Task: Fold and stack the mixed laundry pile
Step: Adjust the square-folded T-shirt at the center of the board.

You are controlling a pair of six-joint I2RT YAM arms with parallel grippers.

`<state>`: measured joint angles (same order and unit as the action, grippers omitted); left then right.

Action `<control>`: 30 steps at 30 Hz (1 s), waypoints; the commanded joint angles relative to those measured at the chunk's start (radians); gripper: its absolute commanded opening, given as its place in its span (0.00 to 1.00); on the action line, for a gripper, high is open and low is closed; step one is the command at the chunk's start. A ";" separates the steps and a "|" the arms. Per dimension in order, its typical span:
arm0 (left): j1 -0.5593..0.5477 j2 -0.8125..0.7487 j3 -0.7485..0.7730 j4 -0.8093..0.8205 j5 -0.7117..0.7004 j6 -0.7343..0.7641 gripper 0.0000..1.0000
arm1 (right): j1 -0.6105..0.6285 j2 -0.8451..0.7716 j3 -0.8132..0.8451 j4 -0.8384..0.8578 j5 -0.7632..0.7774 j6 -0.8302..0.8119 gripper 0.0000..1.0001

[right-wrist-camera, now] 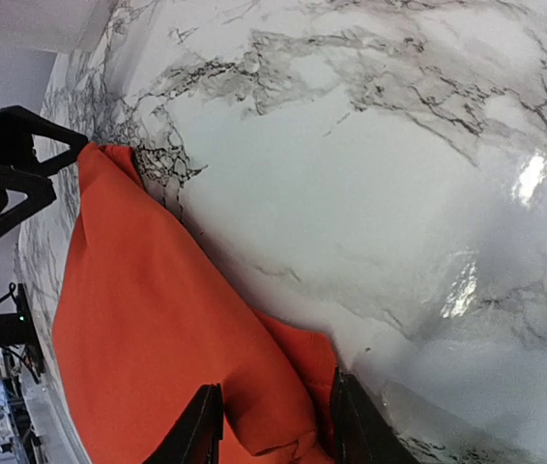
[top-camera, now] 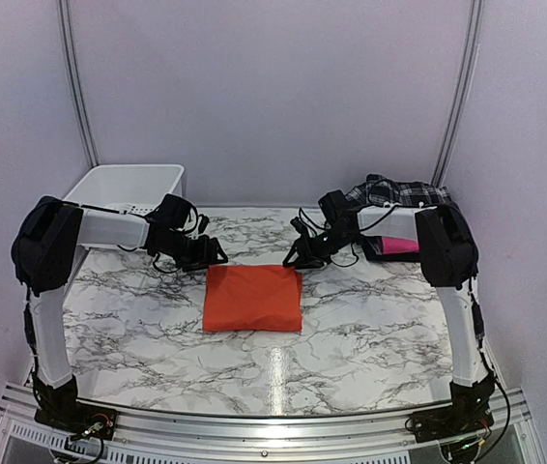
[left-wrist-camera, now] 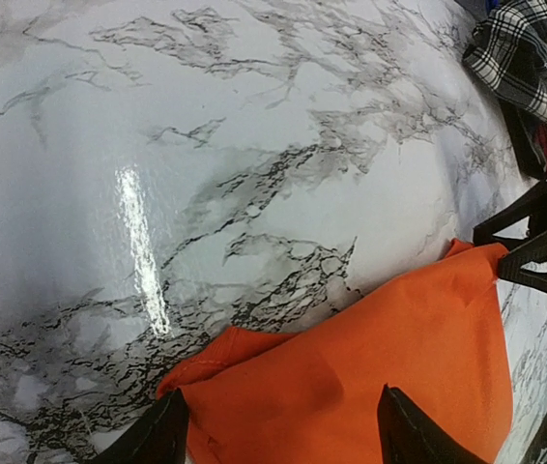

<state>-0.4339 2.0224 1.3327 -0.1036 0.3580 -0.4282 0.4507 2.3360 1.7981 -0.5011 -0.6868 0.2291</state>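
Observation:
The orange t-shirt (top-camera: 252,298) lies folded into a flat rectangle in the middle of the marble table. My left gripper (top-camera: 206,259) is low at its far left corner, open, its jaws straddling that corner (left-wrist-camera: 281,401) with the cloth flat between them. At the far right corner my right gripper (top-camera: 298,256) has its jaws closing in on a bunched fold of the orange cloth (right-wrist-camera: 273,387). The plaid shirt (top-camera: 399,191) lies crumpled at the back right, behind the right arm, and also shows in the left wrist view as a plaid shirt (left-wrist-camera: 525,48).
A white bin (top-camera: 124,184) stands at the back left behind the left arm. A folded pink garment (top-camera: 399,246) lies under the right arm beside the plaid shirt. Pale walls close in the table on three sides.

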 commanded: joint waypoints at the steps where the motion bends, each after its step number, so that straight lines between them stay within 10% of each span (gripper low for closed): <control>1: 0.009 0.034 0.028 -0.032 -0.003 -0.007 0.68 | 0.005 0.000 -0.001 0.020 -0.040 -0.001 0.30; 14: 0.018 0.031 0.012 -0.042 -0.102 -0.022 0.61 | 0.006 -0.020 -0.022 0.018 -0.046 0.003 0.00; 30: 0.017 0.002 0.014 -0.010 0.001 -0.021 0.02 | 0.005 -0.069 -0.032 0.003 -0.036 0.009 0.00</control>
<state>-0.4225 2.0506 1.3399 -0.1093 0.3523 -0.4450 0.4515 2.3306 1.7710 -0.4904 -0.7208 0.2352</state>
